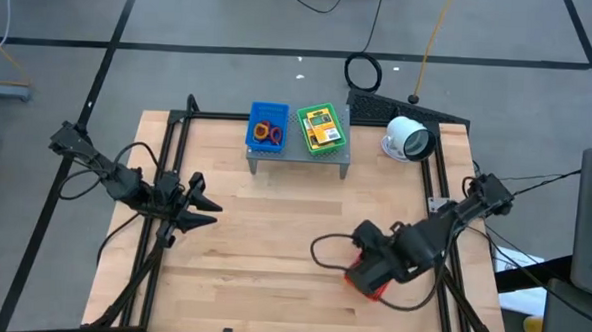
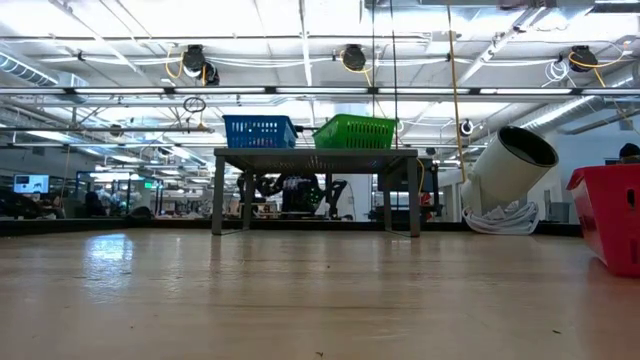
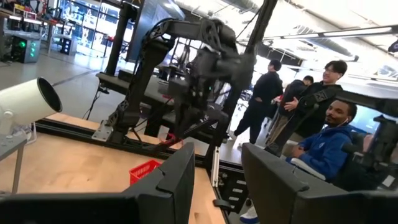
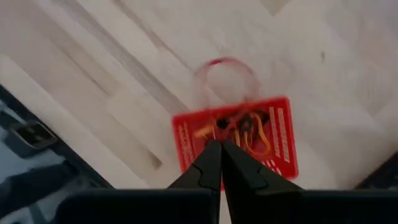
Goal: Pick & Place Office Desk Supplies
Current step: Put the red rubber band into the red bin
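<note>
Three baskets: one blue (image 1: 268, 128), one green (image 1: 321, 127), one red (image 1: 369, 277); one grey shelf (image 1: 298, 158); one white device (image 1: 408, 139)

Table (image 1: 273, 245) centre open; shelf (image 1: 298, 156), red basket (image 1: 368, 279) obstruct.

Light wooden desk (image 1: 273, 245), grey perforated metal shelf (image 1: 298, 154) at its far edge, white round camera-like device (image 1: 408, 139) beside it, people (image 3: 323, 146) beyond.

Blurred rubber bands (image 4: 245, 132) in red basket (image 4: 277, 134).
</note>
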Motion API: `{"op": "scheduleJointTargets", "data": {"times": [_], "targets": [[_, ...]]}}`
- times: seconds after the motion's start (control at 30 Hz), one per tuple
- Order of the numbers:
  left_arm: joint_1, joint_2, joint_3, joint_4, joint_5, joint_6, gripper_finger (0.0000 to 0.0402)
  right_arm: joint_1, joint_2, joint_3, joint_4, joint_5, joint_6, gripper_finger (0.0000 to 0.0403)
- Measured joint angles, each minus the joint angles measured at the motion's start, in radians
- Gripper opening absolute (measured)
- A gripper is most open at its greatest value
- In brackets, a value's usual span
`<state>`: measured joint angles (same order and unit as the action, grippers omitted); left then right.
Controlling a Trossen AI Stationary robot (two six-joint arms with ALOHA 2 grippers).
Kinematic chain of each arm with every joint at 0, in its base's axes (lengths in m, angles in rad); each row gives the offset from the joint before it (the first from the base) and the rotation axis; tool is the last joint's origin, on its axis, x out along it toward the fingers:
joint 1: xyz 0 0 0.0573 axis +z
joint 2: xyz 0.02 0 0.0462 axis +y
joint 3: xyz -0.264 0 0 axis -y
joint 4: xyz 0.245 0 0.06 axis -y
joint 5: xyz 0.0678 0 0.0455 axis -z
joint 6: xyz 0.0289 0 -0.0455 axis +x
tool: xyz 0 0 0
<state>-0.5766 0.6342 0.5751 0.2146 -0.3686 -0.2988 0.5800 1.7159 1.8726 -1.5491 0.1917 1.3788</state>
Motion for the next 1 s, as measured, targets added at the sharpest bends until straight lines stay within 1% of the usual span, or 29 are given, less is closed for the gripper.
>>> {"op": "scheduleJointTargets", "data": {"times": [0.17,0.3,0.57,0.87,1.0], "targets": [[0.0,0.0,0.0,0.013,0.0,-0.001,0.0141,0.03,0.001,-0.133,0.076,-0.063,0.024,0.0],[0.0,0.0,0.0,0.024,0.0,-0.001,0.0141,0.053,0.0,-0.233,0.173,-0.09,0.04,0.0],[0.0,0.0,0.0,0.023,0.0,-0.026,0.0141,0.084,0.0,-0.397,0.337,-0.091,0.05,0.0],[0.0,0.0,0.0,0.023,0.0,-0.069,0.0141,0.084,-0.002,-0.505,0.433,-0.083,0.026,0.0],[0.0,0.0,0.0,0.023,0.001,-0.077,0.0141,0.084,-0.053,-0.592,0.536,-0.076,0.047,0.0]]}}
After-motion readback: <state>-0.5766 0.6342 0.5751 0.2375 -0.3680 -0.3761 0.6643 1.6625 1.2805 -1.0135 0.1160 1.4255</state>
